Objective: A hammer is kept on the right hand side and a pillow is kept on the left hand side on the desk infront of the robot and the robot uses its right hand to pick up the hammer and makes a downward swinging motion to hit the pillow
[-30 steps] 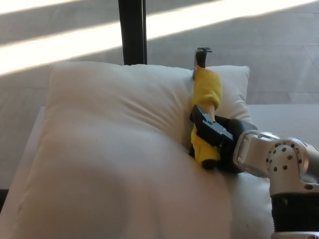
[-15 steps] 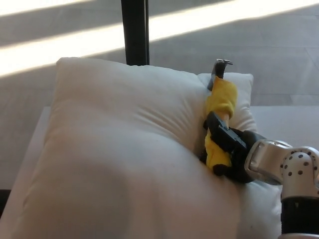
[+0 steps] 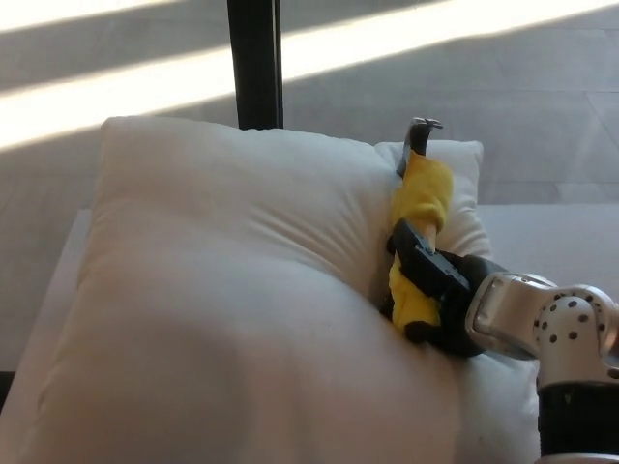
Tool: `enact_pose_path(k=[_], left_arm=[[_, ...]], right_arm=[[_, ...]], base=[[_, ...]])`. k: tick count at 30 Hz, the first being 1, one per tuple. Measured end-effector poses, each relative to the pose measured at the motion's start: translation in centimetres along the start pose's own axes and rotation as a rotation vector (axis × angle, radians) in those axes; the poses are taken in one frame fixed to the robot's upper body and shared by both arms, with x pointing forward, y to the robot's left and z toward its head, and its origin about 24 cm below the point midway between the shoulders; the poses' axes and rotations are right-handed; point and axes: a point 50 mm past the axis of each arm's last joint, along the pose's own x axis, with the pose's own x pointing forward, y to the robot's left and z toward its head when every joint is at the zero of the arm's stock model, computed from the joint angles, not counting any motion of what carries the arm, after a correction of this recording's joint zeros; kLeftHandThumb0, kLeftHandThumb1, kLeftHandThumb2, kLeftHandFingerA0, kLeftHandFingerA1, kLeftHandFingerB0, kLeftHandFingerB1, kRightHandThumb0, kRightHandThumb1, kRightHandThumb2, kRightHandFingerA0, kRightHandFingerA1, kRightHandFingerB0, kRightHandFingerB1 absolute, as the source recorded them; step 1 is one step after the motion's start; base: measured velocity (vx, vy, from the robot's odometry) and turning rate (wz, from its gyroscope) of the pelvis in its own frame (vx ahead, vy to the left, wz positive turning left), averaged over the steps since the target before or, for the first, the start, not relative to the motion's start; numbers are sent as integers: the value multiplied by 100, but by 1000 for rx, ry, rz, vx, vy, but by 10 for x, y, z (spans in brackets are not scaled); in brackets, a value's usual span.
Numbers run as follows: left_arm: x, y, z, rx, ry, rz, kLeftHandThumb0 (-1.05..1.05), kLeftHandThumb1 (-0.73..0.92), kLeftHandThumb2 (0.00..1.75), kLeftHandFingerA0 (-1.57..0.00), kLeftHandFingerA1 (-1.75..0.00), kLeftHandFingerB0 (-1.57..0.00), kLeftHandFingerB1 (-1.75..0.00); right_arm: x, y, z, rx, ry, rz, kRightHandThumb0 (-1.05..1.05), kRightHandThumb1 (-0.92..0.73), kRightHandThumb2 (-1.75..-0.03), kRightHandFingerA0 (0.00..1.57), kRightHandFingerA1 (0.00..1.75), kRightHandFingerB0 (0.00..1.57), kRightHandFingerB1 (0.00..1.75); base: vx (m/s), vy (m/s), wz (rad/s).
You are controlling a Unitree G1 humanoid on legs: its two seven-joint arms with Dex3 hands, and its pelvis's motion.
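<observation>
A big white pillow fills most of the head view on the white desk. My right hand is shut on the yellow handle of the hammer, with black fingers wrapped across it. The handle lies along the pillow's right side and presses into it. The hammer's dark metal head points away from me, near the pillow's far right corner. My silver wrist and forearm come in from the lower right. My left hand does not show.
The white desk shows as a strip to the right of the pillow and a sliver at the left. A black vertical post stands behind the pillow. Grey floor with bright sunlit bands lies beyond.
From a second ago the hammer and my right hand have shifted right and a little lower against the pillow. In the last half second the picture has shifted slightly; the grip is unchanged.
</observation>
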Motion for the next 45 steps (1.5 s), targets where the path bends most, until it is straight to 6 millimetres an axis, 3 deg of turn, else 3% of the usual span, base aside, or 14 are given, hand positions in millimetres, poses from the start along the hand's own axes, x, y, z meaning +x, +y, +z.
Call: enact_pose_path(k=[7,10,13,15,17,21,26,32,35,36,37,41,43,45], left_arm=[[-1,2,-3,-3,10,5,-59,73,62,-75,-60,-58,-56],[-2,4,-5,-7,18,9,-59,74,62,-75,-60,-64,-61],[-2,5,-6,-6,22,10,-61,75,63,-73,-57,-53,-52],[-3,5,-7,0,25,10,-59,75,63,-73,-57,-49,-49],[-3,5,-8,3,27,10,-57,74,62,-76,-61,-58,-56],[-3,6,-9,1,29,13,-60,74,62,-75,-59,-55,-53],[-4,7,-10,4,34,14,-63,73,62,-73,-58,-55,-53],[-4,7,-11,1,35,15,-60,73,62,-69,-57,-54,-54],[-4,8,-11,1,37,15,-61,73,62,-70,-56,-52,-51],[-4,7,-11,0,36,15,-61,73,62,-72,-56,-54,-51],[-4,7,-11,0,36,15,-62,74,62,-75,-58,-55,-52],[-3,6,-10,1,34,13,-59,75,62,-75,-58,-54,-53],[-3,6,-9,0,34,12,-60,75,62,-75,-58,-56,-53],[-3,6,-10,1,34,13,-60,75,62,-75,-58,-56,-53]], right_arm=[[-1,-1,4,17,-16,-17,-43,-89,-67,107,175,67,137],[-4,1,12,37,-33,-14,-49,-92,-70,107,175,72,146],[-9,6,23,45,-49,-9,-45,-92,-69,104,175,70,143],[-13,8,35,59,-62,-5,-45,-92,-70,105,175,73,145],[-19,12,51,75,-84,4,-44,-92,-75,108,175,79,150],[-38,10,86,109,-145,31,-43,-92,-71,106,175,72,144],[-64,3,125,149,-223,48,-36,-89,-83,105,175,69,152],[-107,-22,170,166,-379,28,-40,-91,-77,106,175,73,154],[-119,-34,180,149,-430,0,-33,-80,-93,108,175,71,156],[-122,-38,182,134,-445,-14,-26,-78,-87,104,175,70,139],[-124,-42,182,120,-458,-32,-26,-79,-90,103,175,79,132],[-116,-70,174,7,-469,-194,-19,-71,-104,98,175,77,134],[-107,-87,165,-42,-440,-274,-21,-72,-89,99,175,77,133],[-97,-105,154,-94,-400,-353,-21,-72,-89,99,175,77,133]], base=[[0,0,0],[0,0,0],[0,0,0],[0,0,0],[0,0,0],[0,0,0],[0,0,0],[0,0,0],[0,0,0],[0,0,0],[0,0,0],[0,0,0],[0,0,0],[0,0,0]])
